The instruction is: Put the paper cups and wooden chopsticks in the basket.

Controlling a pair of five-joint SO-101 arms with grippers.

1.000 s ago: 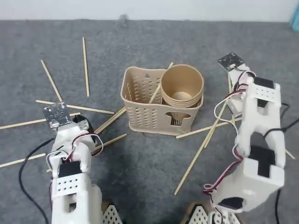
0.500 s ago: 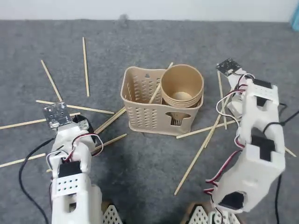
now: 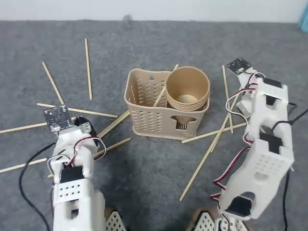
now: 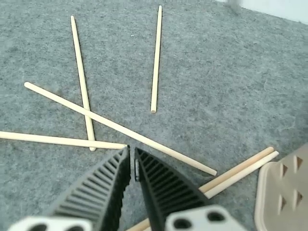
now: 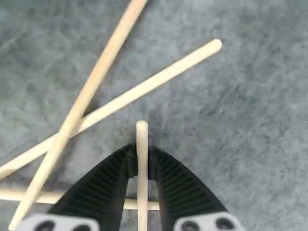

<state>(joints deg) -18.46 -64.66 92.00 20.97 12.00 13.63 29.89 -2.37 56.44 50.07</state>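
paper cups [image 3: 187, 89] sit stacked inside the basket [image 3: 144, 122]; cup part judged done. a leaning chopstick [image 3: 161, 94] stands in the basket beside them. right pincer [image 5: 142, 161] is clamped on the held chopstick [image 5: 142, 137], low over the tabletop [image 3: 144, 183] right of the basket. left pincer [image 4: 131, 161] is drawn together, empty, above loose chopsticks [image 4: 82, 72]. many sticks lie scattered on both sides; most of the chopstick work judged undone.
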